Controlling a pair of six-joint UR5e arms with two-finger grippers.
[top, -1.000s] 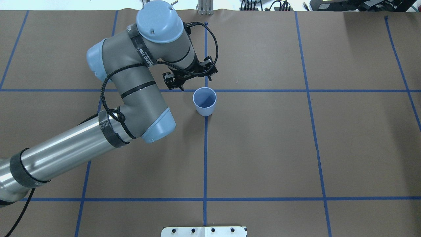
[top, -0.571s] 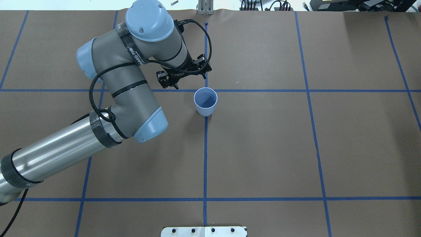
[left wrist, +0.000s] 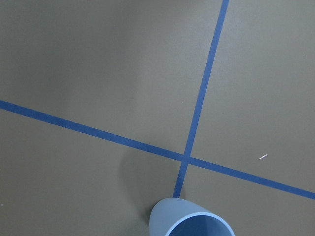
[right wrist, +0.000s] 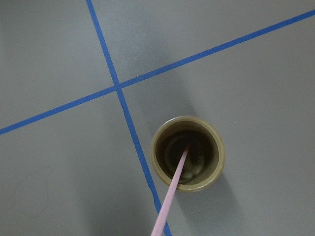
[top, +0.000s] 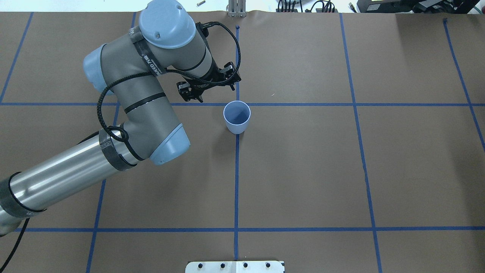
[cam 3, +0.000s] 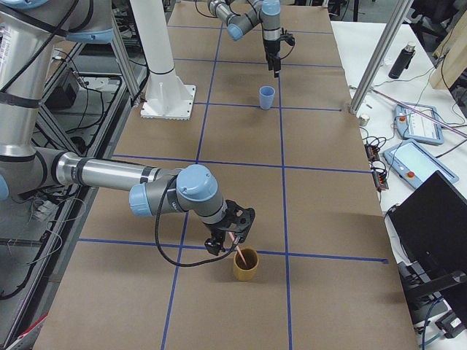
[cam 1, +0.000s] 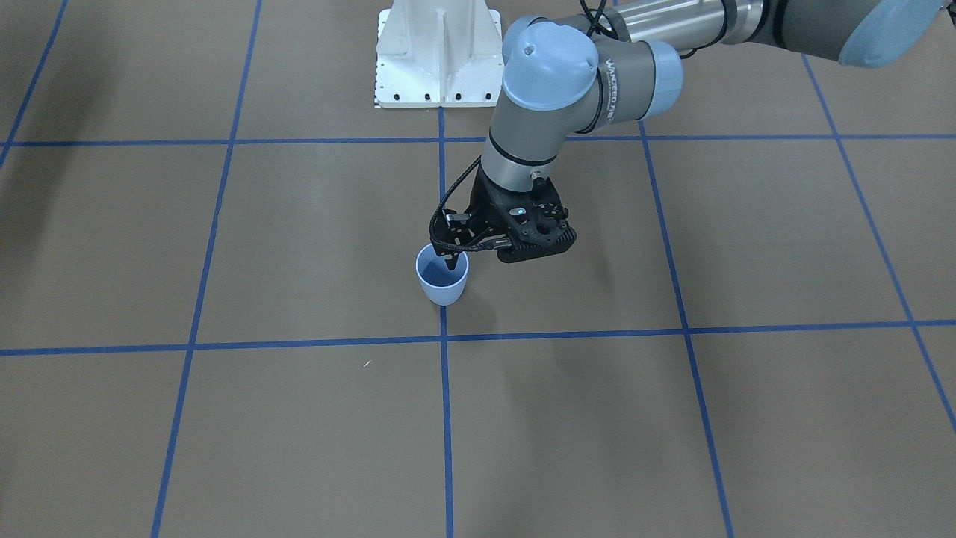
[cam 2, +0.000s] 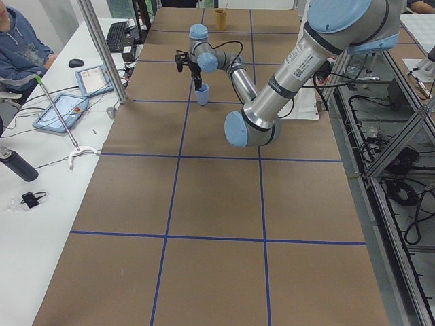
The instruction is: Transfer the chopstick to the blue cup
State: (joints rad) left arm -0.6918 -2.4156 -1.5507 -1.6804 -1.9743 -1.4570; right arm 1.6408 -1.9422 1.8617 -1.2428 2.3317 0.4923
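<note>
- On the brown paper table point(top: 303, 170), the blue cup point(top: 237, 121) stands upright where two blue tape lines cross.
- Beyond the cup, the left gripper point(top: 209, 88) hovers close by, fingers spread and empty.
- At the table's far end, one pink chopstick point(right wrist: 172, 196) leans in a brown cup point(right wrist: 188, 153).
- Just beside that cup sits the right gripper point(cam 3: 232, 233); it is open and not gripping the chopstick.

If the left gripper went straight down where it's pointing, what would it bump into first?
Probably just the brown table. The left gripper points down beside the blue cup, not over it, though depth is hard to judge.
</note>
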